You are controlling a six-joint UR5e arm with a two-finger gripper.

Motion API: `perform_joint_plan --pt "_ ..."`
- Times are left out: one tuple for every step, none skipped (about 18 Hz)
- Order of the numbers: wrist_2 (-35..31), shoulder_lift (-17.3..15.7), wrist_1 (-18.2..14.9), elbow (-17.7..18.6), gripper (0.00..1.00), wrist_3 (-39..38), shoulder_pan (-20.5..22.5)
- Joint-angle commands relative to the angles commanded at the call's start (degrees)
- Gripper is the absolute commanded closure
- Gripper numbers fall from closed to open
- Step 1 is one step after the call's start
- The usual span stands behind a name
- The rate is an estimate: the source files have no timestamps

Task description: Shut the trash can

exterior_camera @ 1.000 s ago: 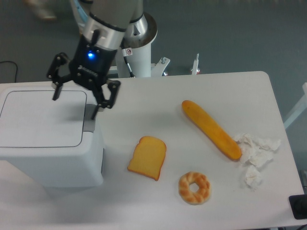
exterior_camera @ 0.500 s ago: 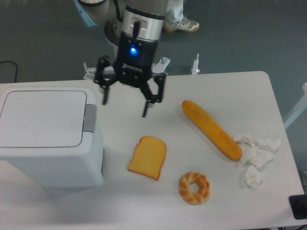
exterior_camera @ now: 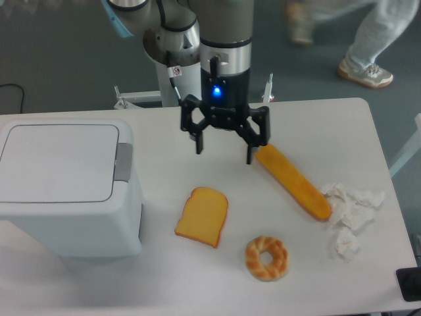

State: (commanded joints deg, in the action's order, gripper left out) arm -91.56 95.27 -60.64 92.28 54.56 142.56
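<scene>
Trash can (exterior_camera: pixel 66 187) at the surface's (exterior_camera: pixel 197 276) left edge sits with its lid flat down, so the gripper (exterior_camera: pixel 224 148) hangs empty, fingers spread, near the back edge.

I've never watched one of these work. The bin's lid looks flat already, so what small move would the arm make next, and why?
Probably just keep moving a little to the right. The trash can already has its lid lying flat with the grey tab down, and the gripper hangs open over the table, holding nothing, close to the long bread.
</scene>
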Motion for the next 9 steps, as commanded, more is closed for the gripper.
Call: perform_joint_plan --pt "-1.6 0.0 -0.1 0.5 0.0 1.4 0.1" --pt "-2.2 0.0 0.0 1.2 0.0 2.2 0.5" --pt "-2.3 0.0 0.0 1.6 0.0 2.3 1.4" --pt "-2.3 0.0 -0.1 1.6 0.0 2.4 2.5" --pt "-2.4 -0.1 -0.1 1.8 0.0 2.3 3.2" --pt "-2.5 -0.3 -0.1 2.2 0.0 2.3 3.6" --pt "-2.7 -0.4 -0.2 2.6 0.0 2.4 4.7" --pt "-2.7 -0.5 -0.3 3.2 0.0 2.7 6.0" --pt "-2.7 -0.8 -0.4 3.5 0.0 3.7 7.3"
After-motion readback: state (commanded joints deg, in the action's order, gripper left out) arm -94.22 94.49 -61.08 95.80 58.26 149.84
